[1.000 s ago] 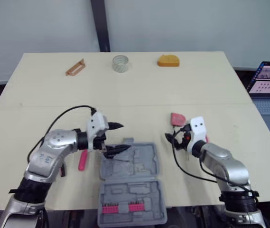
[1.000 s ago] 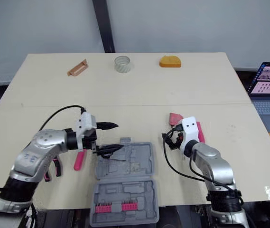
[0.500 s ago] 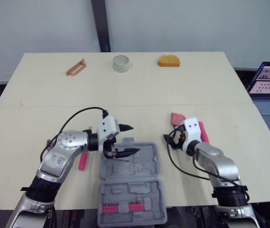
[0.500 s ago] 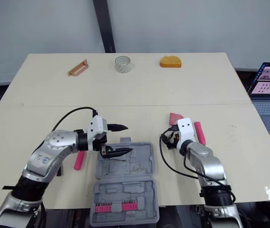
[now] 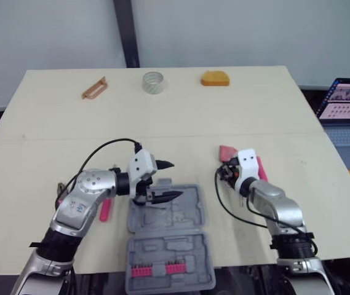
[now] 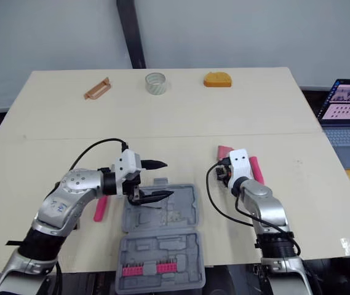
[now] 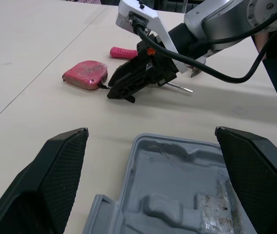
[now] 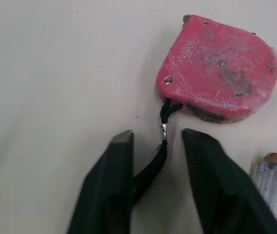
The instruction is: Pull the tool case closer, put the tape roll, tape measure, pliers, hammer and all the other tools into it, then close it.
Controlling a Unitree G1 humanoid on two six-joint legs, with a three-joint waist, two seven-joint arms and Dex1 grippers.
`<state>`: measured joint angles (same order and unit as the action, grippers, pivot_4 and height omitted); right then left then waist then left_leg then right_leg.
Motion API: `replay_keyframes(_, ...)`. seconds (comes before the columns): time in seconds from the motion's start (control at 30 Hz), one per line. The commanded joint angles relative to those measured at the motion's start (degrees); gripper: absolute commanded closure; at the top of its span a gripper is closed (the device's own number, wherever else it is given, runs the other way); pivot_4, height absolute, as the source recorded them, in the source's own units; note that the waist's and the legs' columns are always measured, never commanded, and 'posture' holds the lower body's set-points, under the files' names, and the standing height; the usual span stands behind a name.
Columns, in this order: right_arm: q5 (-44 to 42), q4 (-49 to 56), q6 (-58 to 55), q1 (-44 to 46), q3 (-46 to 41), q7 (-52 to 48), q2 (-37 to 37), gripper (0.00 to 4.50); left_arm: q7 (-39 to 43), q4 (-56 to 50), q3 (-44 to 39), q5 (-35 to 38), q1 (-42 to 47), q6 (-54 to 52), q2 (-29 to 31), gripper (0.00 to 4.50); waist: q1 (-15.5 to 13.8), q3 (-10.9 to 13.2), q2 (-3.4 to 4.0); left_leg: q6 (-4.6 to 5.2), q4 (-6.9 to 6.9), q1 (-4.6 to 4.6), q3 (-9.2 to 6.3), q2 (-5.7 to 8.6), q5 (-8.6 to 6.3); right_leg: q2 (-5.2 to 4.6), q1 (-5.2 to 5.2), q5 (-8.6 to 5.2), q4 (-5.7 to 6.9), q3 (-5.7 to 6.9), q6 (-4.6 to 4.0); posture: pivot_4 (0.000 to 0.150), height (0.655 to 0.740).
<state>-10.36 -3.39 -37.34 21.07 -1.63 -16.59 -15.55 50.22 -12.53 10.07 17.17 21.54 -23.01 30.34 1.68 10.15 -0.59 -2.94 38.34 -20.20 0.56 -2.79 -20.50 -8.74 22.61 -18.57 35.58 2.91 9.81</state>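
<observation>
Red scuffed plastic forms the rounded tape measure (image 8: 218,73), lying flat on the table (image 8: 55,73) just ahead of the right gripper (image 8: 156,139), whose fingers stand narrowly apart astride its black cord strap (image 8: 160,156). It looks dense and rigid; closing across the hard body seems surer than taking the limp strap. The left gripper (image 5: 175,179) hangs wide open over the grey tool case (image 5: 168,246).

The middle of the tabletop (image 5: 162,132) lies bare beyond the tool case (image 5: 187,215) at the near edge. A tape measure (image 8: 218,68) and, apparently, a screwdriver (image 8: 269,175) crowd the right gripper (image 8: 157,132).
</observation>
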Motion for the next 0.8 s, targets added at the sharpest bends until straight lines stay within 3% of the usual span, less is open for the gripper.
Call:
replay_keyframes(0.03, 0.22, -0.74, 0.39, -0.18, -0.41, 0.81, 0.67, 4.48, -0.19, -0.98, 0.04, -0.37, 0.90, 0.57, -0.29, 0.00, 0.04, 0.00, 0.00, 0.00, 0.00, 0.00, 0.00, 0.00, 0.00, 0.00, 0.00, 0.00, 0.00, 0.00, 0.00, 0.150, 0.7400)
replay_keyframes(0.27, -0.71, 0.52, 0.56, -0.55, -0.84, -0.56, 0.98, 4.48, 0.61, -0.24, 0.32, -0.77, 0.88, 1.05, -0.33, 0.00, 0.07, 0.00, 0.00, 0.00, 0.01, 0.01, -0.01, 0.00, 0.00, 0.00, -0.01, 0.00, 0.00, 0.00, 0.00, 0.150, 0.7400)
replay_keyframes(0.8, -11.73, 27.89, -16.30, -19.25, -4.22, -3.58, -1.99, 4.48, 11.32, 1.11, 2.47, -1.79, -2.34, 3.66, 7.11, 0.00, -0.37, 0.00, 0.00, 0.00, -0.03, -0.02, 0.02, 0.00, 0.00, 0.00, -0.01, 0.00, -0.05, 0.00, 0.00, 0.150, 0.7400)
